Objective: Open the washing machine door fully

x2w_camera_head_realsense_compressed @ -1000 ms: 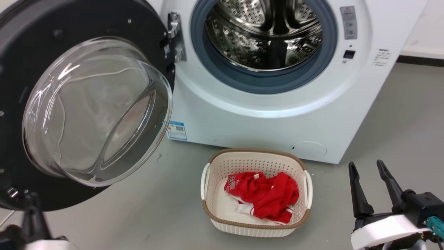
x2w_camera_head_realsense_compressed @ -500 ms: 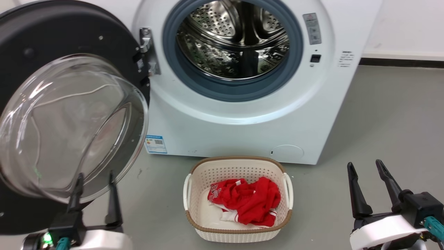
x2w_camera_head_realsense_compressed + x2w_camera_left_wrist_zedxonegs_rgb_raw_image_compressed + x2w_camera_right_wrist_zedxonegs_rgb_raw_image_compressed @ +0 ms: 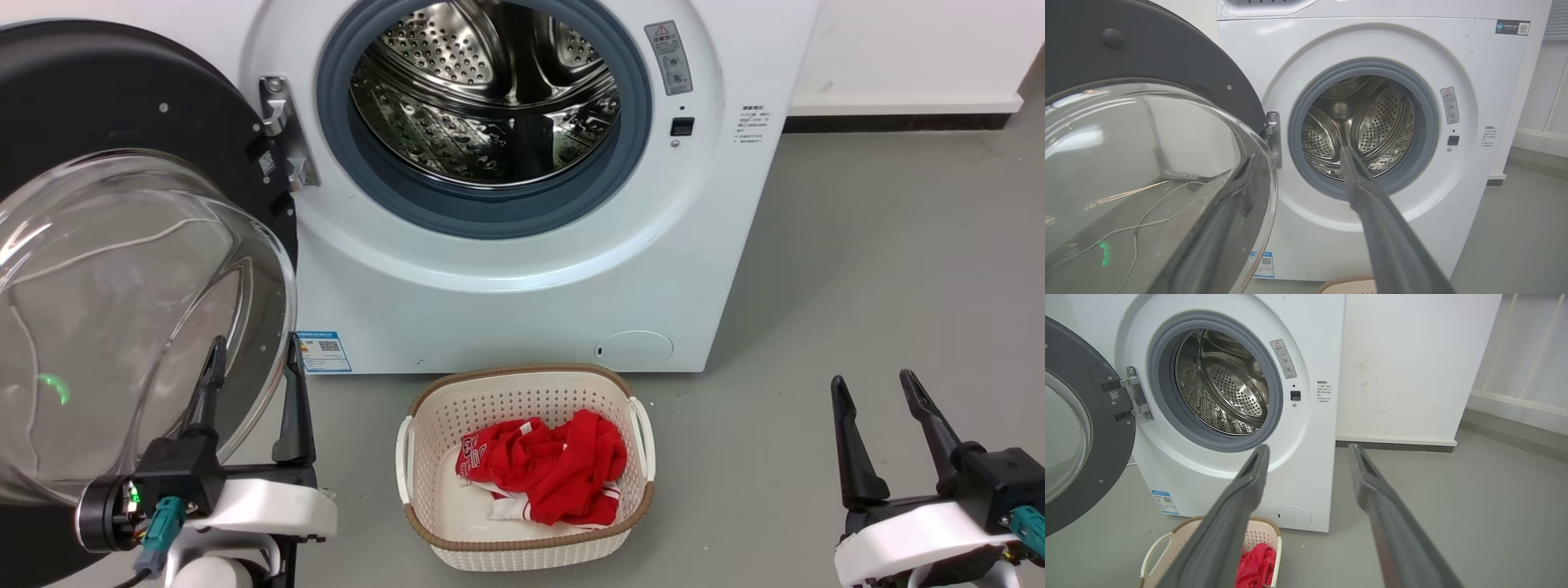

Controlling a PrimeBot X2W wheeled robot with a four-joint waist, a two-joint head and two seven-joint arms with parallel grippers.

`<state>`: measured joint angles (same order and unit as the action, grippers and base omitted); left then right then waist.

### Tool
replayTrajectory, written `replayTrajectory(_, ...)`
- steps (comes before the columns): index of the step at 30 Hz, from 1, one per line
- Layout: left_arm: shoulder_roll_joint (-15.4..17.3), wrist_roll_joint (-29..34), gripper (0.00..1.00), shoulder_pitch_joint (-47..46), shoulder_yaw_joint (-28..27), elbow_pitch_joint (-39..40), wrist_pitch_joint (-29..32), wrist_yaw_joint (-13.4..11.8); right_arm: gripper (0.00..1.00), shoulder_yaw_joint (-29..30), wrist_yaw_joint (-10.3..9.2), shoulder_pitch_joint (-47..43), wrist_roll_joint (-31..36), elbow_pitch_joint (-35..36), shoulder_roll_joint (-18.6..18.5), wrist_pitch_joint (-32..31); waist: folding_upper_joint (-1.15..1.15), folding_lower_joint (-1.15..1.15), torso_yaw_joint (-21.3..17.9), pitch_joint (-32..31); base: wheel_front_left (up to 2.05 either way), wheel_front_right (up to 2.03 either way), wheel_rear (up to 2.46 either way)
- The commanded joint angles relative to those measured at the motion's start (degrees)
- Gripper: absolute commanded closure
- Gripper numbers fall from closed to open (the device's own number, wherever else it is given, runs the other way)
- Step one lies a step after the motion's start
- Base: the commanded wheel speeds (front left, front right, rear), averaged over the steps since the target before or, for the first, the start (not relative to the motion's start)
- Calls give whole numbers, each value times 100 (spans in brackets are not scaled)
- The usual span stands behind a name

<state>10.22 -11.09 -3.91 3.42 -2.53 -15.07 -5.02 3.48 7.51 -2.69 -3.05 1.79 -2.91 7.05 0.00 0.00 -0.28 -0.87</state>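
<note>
- The door (image 3: pixel 106 90) is swung way out on the robot's left of the washing machine (image 3: pixel 506 302). It hangs off the metal hinge (image 3: pixel 282 135) next to the blue-grey gasket (image 3: pixel 490 219), with its glass bowl (image 3: pixel 106 327) bulging toward the room and the steel drum (image 3: pixel 490 90) in plain sight.
- The left gripper (image 3: pixel 255 339) has its fingers spread with nothing between them, tips up by the bowl's lower edge. In the wrist view one finger (image 3: pixel 1220 228) overlaps the bowl's rim, and honestly I can't tell if it's touching.
- The right gripper (image 3: pixel 872 379) is down low on the right, also spread and empty, well apart from the machine.
- My read: this is pretty much done. If there's any swing left in that hinge, I'd nudge the black ring rather than the glass. Use the flat of a finger, go slow, follow the arc around the hinge, and quit as soon as it stops giving.
- Room-wise, the laundry basket (image 3: pixel 522 377) with the red garment (image 3: pixel 547 465) sits on the floor (image 3: pixel 857 245) just in front of the machine, on the drum side of the door's edge, so opening wider moves away from it.
- There's loads of bare floor on the right. What's behind the door on the far left is out of sight, so I'd be careful there.
</note>
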Motion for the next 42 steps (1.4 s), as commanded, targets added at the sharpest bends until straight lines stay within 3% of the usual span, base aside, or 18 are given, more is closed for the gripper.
replayTrajectory(1, -3, 8, 0, -57, -18, -19, -14, 7, 0, 4, -4, 0, 5, 15, 7, 9, 0, 0, -13, 3, 0, 0, 0)
replayTrajectory(16, -424, 383, 0, 216, -339, -121, -14, 312, 0, -92, -4, 124, -43, -177, 7, 98, 0, 0, -34, 18, 0, 0, 0)
replayTrajectory(36, -578, 674, 0, 307, -442, -167, -14, 521, 0, -155, -4, 137, -135, -273, 7, 121, 0, 0, -9, -11, 0, 0, 0)
replayTrajectory(37, -559, 642, 100, 251, -434, -156, 0, 514, 100, -150, 0, 97, -115, -267, 0, 99, 0, 0, -9, -12, 0, 0, 0)
replayTrajectory(42, -578, 404, 100, 248, -483, -401, 130, 533, 100, -153, 0, 5, -371, -445, 1, 62, 0, 0, -8, -11, 0, 0, 0)
